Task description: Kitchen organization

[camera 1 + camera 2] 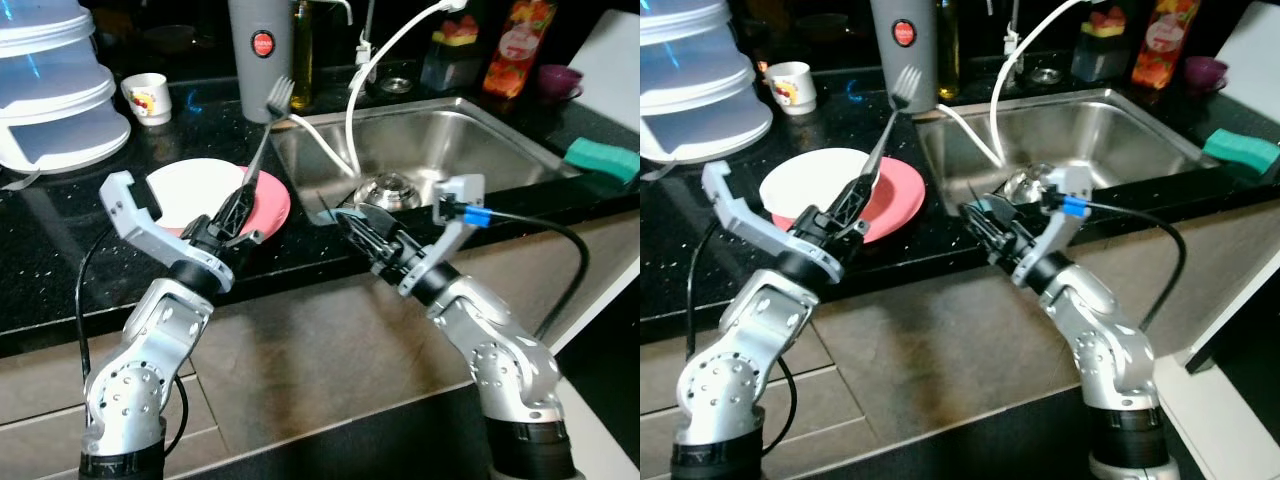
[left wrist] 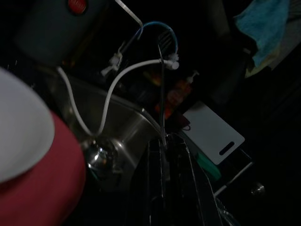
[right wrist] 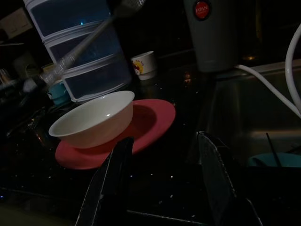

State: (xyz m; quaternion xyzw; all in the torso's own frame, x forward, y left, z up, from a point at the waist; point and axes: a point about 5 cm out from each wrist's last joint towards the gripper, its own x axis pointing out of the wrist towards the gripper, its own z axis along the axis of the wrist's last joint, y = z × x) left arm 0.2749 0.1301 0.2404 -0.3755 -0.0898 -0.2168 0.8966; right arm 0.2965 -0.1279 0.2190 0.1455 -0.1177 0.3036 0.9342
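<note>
The left tool [image 1: 237, 212], clamped low on a fork [image 1: 262, 140] whose tines rise above it, could let it pivot onto the white bowl [image 1: 190, 190] and pink plate [image 1: 272, 205] just beneath, while the right tool [image 1: 368, 238], fingers apart, hovers at the sink [image 1: 500, 150] edge.

Your two head views look forward and down from above at a black counter [image 1: 60, 260] with a steel sink [image 1: 480, 140] in the upper right of the frame. They share nearly the same scene; the right eye view sits slightly offset, so the pink plate [image 1: 895, 195] and sink appear shifted.

Your left wrist view is dark and close, looking along the fork [image 2: 162, 84] toward the sink [image 2: 127, 127], plate at lower left.

Your right wrist view looks low across the counter toward the bowl [image 3: 91, 117] on the plate [image 3: 150, 117], sink edge at right.
</note>
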